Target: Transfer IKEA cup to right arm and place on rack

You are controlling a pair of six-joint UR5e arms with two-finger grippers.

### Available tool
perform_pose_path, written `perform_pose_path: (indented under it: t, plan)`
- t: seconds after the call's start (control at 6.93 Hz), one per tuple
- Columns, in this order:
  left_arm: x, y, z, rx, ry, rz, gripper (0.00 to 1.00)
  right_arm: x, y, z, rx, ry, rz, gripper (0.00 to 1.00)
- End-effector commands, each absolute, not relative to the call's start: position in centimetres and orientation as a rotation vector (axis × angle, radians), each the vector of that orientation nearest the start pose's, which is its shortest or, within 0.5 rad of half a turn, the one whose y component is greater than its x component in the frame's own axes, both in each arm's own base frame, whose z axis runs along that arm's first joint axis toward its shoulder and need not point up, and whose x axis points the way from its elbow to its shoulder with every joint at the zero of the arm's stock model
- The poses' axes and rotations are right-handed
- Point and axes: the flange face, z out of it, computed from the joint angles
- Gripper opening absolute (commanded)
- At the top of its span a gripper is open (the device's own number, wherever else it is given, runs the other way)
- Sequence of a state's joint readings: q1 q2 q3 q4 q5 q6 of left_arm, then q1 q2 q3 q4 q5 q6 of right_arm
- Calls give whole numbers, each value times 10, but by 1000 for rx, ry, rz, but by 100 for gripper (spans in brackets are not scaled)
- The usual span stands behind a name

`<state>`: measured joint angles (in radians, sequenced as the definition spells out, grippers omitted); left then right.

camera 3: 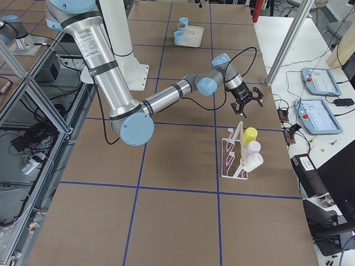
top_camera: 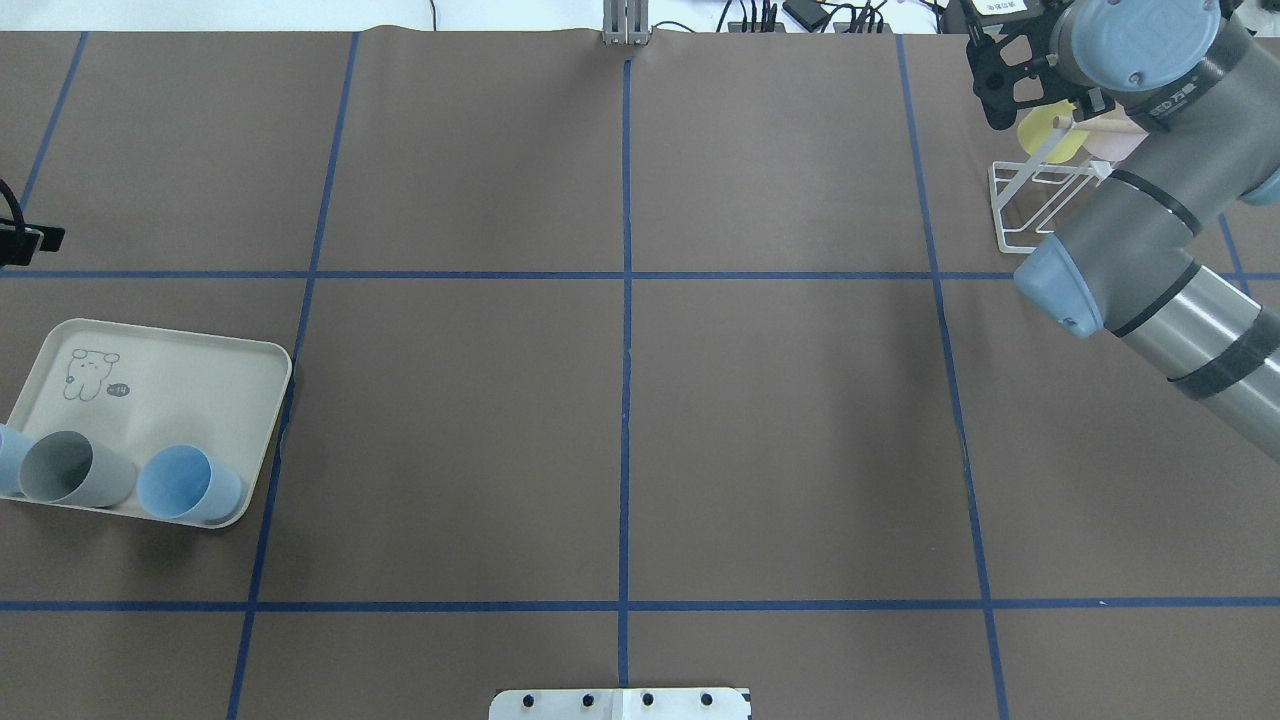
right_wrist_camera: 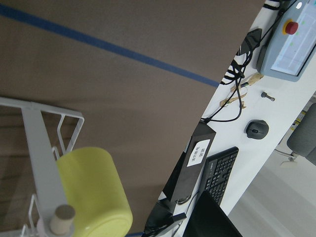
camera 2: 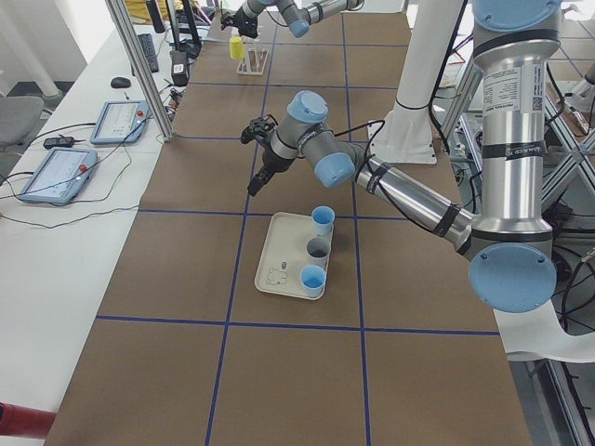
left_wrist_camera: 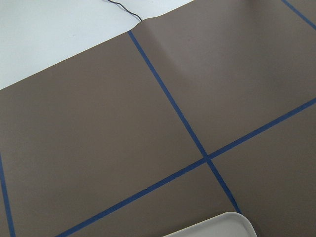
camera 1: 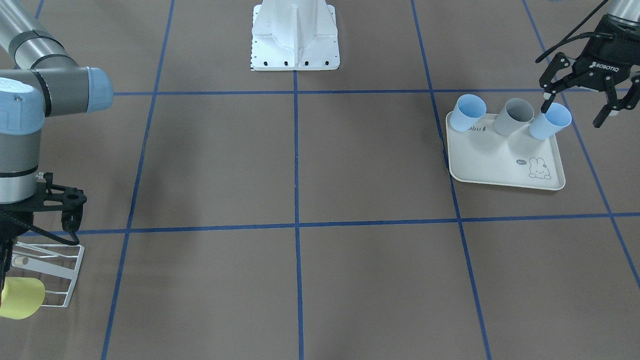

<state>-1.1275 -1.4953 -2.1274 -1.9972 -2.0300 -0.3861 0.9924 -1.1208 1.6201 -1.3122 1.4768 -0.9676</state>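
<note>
The yellow cup (camera 3: 250, 134) sits on a peg of the white wire rack (camera 3: 231, 160) at the table's (camera 1: 300, 165) right end, in a row with a pink cup (camera 3: 253, 148) and a white cup (camera 3: 254, 162). The right hand (camera 3: 248, 108) hangs near the rack, fingers spread and holding nothing. The left hand (camera 1: 574, 113) is wide open and empty high over the cream tray's (camera 1: 500, 160) side away from the robot, clear of a blue cup (camera 1: 550, 121) that stands on the tray with a grey cup (camera 1: 515, 117) and a second blue cup (camera 1: 467, 112).

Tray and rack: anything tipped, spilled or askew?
Nothing stands out. One blue cup, the grey cup and the other blue cup stand upright in a row on the rabbit-print tray. The yellow cup, pink cup and white cup sit on the rack. No spill or damage shows.
</note>
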Motion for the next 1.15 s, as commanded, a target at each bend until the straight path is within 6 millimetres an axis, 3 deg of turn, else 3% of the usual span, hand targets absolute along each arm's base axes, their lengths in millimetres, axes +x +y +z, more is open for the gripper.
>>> perform_pose_path:
  t: [0.0,0.14,0.29,0.43,0.72,0.87,1.01]
  plan:
    - [109,-439,415,651,765,232,100,-253,-607,314,911,-133,-1146,99]
    - [98,-415,443,678,778,234,100,-253,-585,285,933,-314,-983,99]
    - [86,-391,471,665,765,231,100,-273,-553,258,934,-456,-828,99]
    - [81,-381,507,632,750,220,100,-301,-528,238,899,-586,-700,99]
    - [78,-373,604,612,746,208,100,-345,-489,196,879,-743,-631,99]
    - [76,-368,628,620,755,198,100,-360,-479,184,872,-782,-628,99]
    - [73,-360,636,610,752,195,100,-364,-468,173,915,-795,-588,99]
